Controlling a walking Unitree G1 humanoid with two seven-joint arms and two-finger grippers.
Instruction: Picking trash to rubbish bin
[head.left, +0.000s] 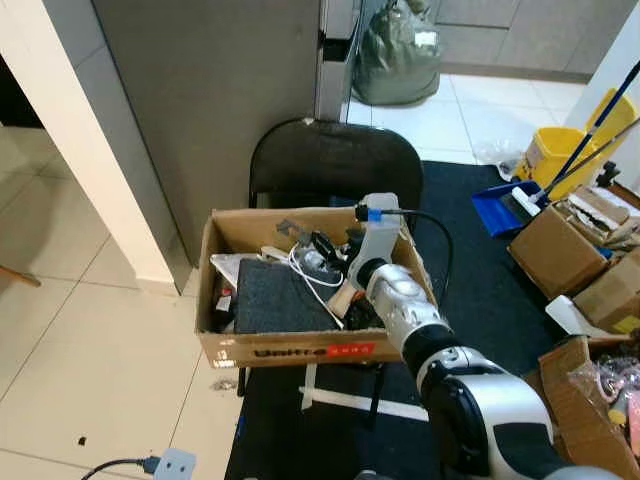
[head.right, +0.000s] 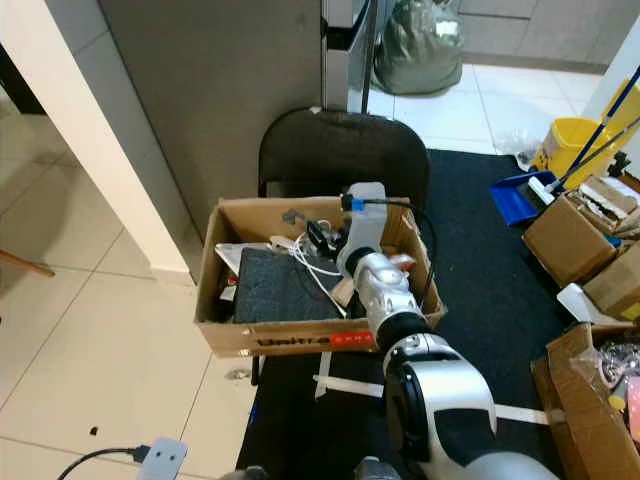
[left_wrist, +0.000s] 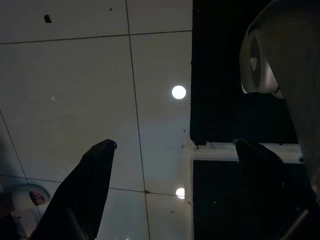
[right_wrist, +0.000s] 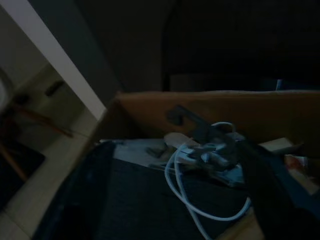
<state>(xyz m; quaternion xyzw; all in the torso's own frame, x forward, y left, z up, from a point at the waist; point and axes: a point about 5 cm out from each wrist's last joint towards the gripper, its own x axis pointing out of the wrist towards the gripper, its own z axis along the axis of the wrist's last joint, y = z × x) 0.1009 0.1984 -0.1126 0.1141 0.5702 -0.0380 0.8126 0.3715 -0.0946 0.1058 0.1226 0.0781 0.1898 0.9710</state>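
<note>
Surroundings: a cardboard box (head.left: 290, 350) sat on a black chair (head.left: 335, 165) in the middle of the frame, with a grey wall panel (head.left: 200, 100) behind it at upper left and a dark mat (head.left: 480, 270) under and to the right.
Right edge: more cardboard boxes (head.left: 555, 250), a blue dustpan (head.left: 500, 208) and a yellow bucket (head.left: 558, 155) stood well apart from the chair.
Top centre: a full grey-green bag (head.left: 397, 55) rested on the tiled floor (head.left: 90, 330).
Lower left: the left arm's white wrist camera mount with a dark cable (head.left: 170, 464) hung above the tiles.
In the way: the right arm reached over the box's right half and hid what lay beneath it.
Trash: a white cord (right_wrist: 200, 200) looped over a dark grey pad (head.left: 282, 297) inside the box, beside a pale clump of small parts (right_wrist: 212, 150); the dim wrist view left those parts hard to name.
Right gripper (right_wrist: 170, 200): its fingers (right_wrist: 75, 200) were spread wide, either side of the cord, low over the pad, holding nothing.
Left gripper (left_wrist: 172, 155): fingers apart, empty, hanging above the floor at the mat's edge.
</note>
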